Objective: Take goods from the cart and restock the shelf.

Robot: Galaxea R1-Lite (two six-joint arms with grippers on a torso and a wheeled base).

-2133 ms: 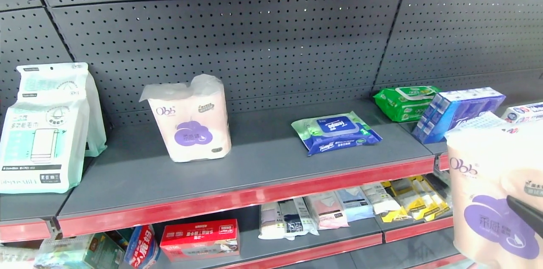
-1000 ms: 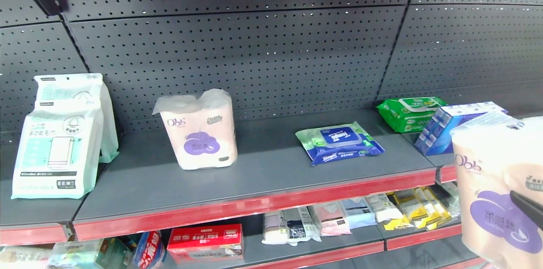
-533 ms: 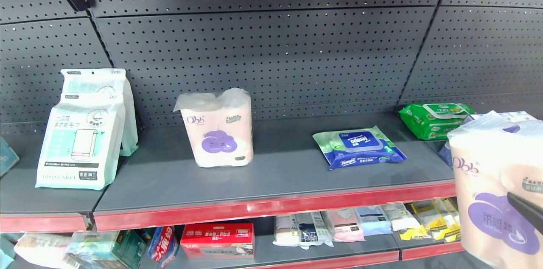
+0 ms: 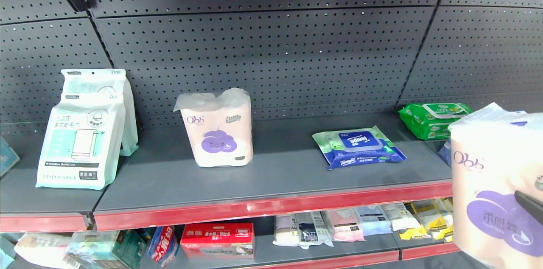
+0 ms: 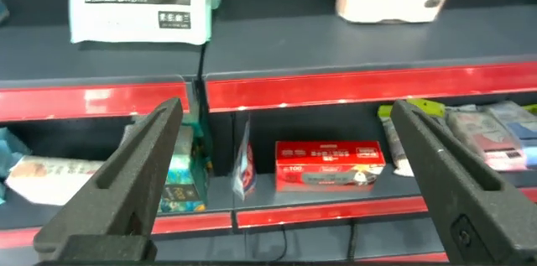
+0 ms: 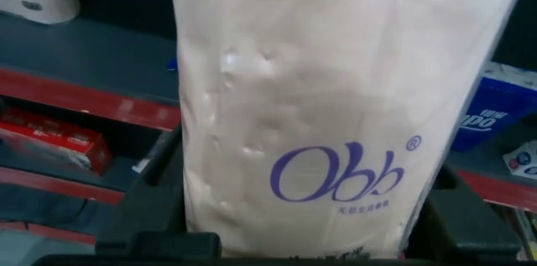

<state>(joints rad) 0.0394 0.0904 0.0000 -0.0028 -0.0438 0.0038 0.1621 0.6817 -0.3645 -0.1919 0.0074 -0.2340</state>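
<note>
A pack of toilet rolls [image 4: 494,184], peach with a purple mark, hangs in front of the shelf at the far right, level with the shelf's red front edge [image 4: 271,205]. My right gripper [image 6: 306,237] is shut on it, with one dark finger [image 4: 529,206] lying across its front. A matching pack [image 4: 217,129] stands upright in the middle of the grey shelf board [image 4: 280,171]. My left gripper [image 5: 287,111] is open and holds nothing, low before the shelf and facing the lower tier.
On the board, white-and-teal bags [image 4: 85,129] stand at the left, with a flat blue wipes pack [image 4: 358,147] and a green wipes pack [image 4: 435,115] at the right. Bare board lies between them. The lower tier holds a red box [image 4: 217,240] and several small packets [image 4: 352,223].
The head camera swung up and to the left over the earlier frames, then held still. In the last half second the held pack rose slightly.
</note>
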